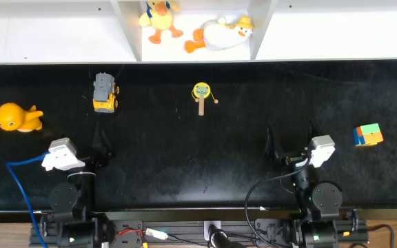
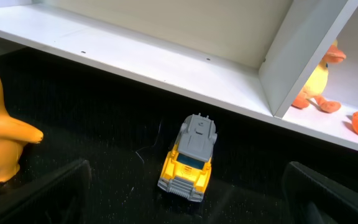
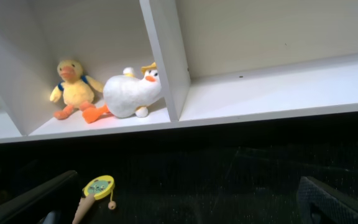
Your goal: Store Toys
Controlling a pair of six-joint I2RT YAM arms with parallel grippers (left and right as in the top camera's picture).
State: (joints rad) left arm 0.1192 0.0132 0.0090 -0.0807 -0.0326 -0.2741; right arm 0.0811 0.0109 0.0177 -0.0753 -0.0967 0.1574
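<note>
Toward the tabletop's far-left part, from above, one truck (image 1: 105,92) lies straight ahead of the left gripper (image 1: 102,143); one orange duck (image 1: 17,117), one rattle (image 1: 201,96) and one cube (image 1: 367,135) lie loose too, with two plush ducks (image 1: 160,16) shelved. Left wrist view: fingers (image 2: 55,186) wide apart and empty, the truck's length running toward them. Right wrist view: right gripper (image 3: 188,186) likewise spread, empty.

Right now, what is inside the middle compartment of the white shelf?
A yellow plush duck sits upright beside a white plush duck lying down. The compartment floor behind them is hidden by their bodies.
</note>
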